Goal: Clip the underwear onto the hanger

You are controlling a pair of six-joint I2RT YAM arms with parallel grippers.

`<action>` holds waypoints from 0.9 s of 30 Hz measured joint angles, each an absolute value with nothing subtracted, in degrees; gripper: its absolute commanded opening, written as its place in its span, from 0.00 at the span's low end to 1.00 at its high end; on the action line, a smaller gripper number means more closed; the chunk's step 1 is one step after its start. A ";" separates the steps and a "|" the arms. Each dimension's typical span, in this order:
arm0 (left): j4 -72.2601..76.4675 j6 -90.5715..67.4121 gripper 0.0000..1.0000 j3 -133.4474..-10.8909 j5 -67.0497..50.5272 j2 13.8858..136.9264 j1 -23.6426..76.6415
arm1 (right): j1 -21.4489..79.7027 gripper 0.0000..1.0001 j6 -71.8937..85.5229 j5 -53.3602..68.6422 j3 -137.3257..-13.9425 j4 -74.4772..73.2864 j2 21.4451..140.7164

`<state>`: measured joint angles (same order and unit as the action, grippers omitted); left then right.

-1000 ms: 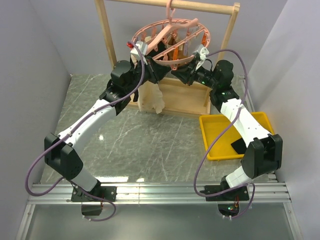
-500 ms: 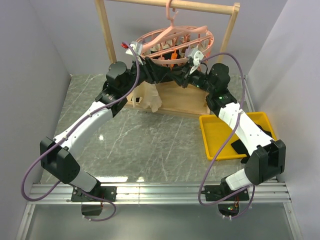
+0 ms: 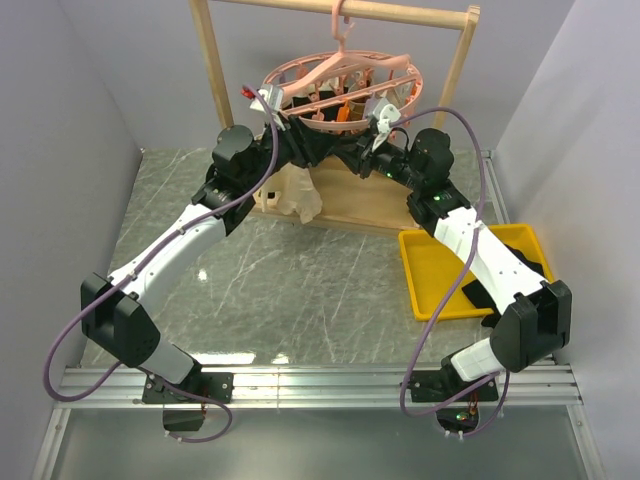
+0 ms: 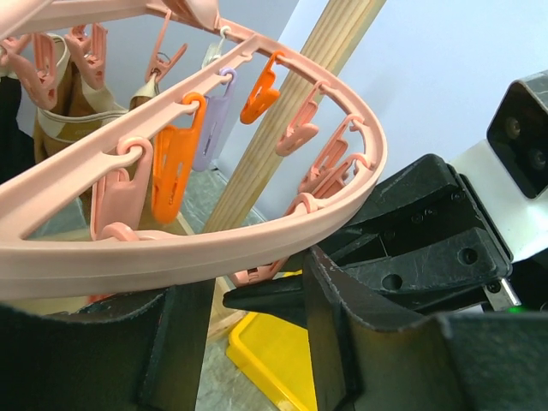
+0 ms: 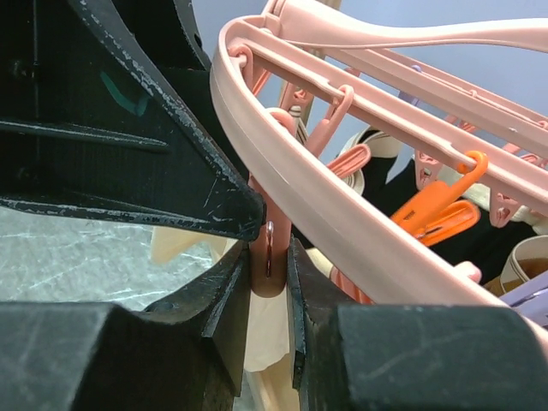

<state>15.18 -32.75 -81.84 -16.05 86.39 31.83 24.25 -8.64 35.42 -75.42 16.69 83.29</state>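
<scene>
While both arms reach up to the near rim of the hanger (image 3: 380,62), which hangs by its hook from the top bar of the wooden rack (image 3: 213,80) at the far side of the table (image 3: 280,290), their black heads meet nose to nose just under the pink ring. Right gripper (image 5: 270,257) is nearly closed, fingers squeezing a pink clip (image 5: 269,244) that dangles from the ring, and cream cloth shows just below that clip. Left gripper (image 4: 261,291) comes in from the left. Its fingers stand a little apart in the wrist view, with tray and floor showing through the gap, but the tips sit right under the ring – cannot tell if they pinch any cloth. The underwear (image 3: 296,192) hangs bunched below the left gripper, in front of the rack's base, off the table. Other garments, dark and tan, hang inside the ring from further clips. A yellow tray (image 3: 428,252) lies on the table to the right, under the right arm.
</scene>
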 measured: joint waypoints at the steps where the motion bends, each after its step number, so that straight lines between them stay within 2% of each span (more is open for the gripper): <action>1: 15.22 -32.86 0.48 -81.87 -15.88 86.39 31.83 | 24.36 0.00 -8.67 35.22 -75.42 16.69 83.29; 10: 15.62 -35.51 0.36 -82.00 -13.85 86.96 31.83 | 25.45 0.00 -8.88 31.86 -75.42 16.16 83.29; 14: 15.55 -35.86 0.37 -82.00 -13.26 87.26 31.83 | 26.20 0.00 -9.50 29.52 -75.42 15.14 83.26; 19: 15.20 -36.14 0.43 -82.41 -12.36 87.66 31.83 | 27.31 0.00 -10.46 26.33 -75.42 14.79 83.26; 27: 15.07 -36.25 0.42 -82.63 -10.70 88.14 31.92 | 28.42 0.00 -10.61 23.03 -75.66 14.02 83.26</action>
